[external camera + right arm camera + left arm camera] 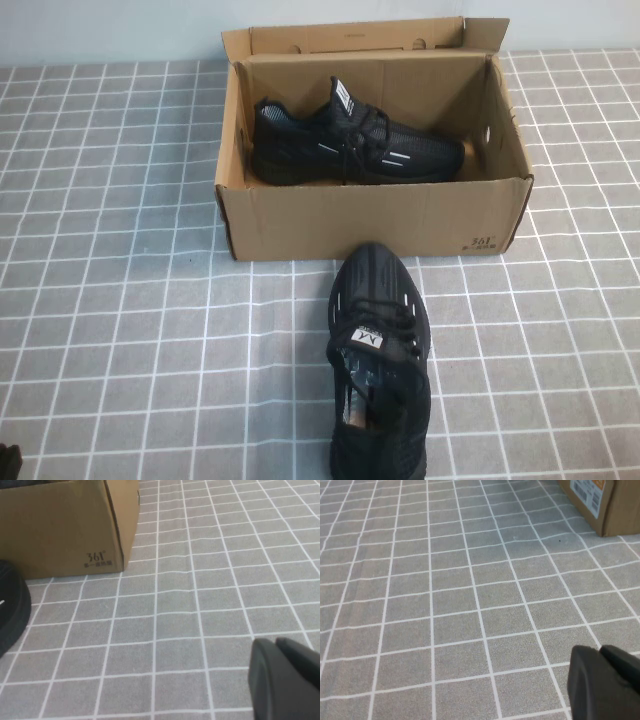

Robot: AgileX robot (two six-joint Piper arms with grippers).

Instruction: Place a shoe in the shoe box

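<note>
An open brown shoe box stands at the back middle of the table, its flap lid up behind it. One black shoe lies inside it, toe to the right. A second black shoe sits on the table just in front of the box, toe pointing at its front wall. My left gripper is shut and empty, low over the cloth at the near left, with a box corner far ahead. My right gripper is shut and empty at the near right. The box and the shoe's toe show ahead of it.
A grey cloth with a white grid covers the table. Bare cloth lies on both sides of the box and the front shoe. A dark part of my left arm shows at the near left corner.
</note>
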